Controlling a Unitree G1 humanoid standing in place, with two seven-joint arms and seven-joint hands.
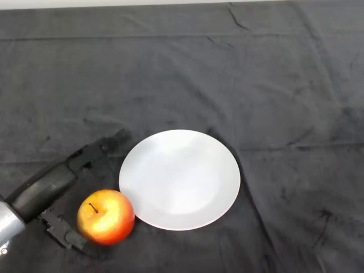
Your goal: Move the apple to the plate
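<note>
No writing, label, brand or number can be read anywhere; the apple [106, 216] seems to carry no sticker facing the camera.

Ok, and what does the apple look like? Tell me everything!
The apple is round and shiny, red with a yellow-orange patch on top and a short dark stem poking up. It sits upright on the dark cloth, just left of the white plate, right by its rim, not on it. The black left hand reaches around it from the left, fingers not closed on it.
</note>
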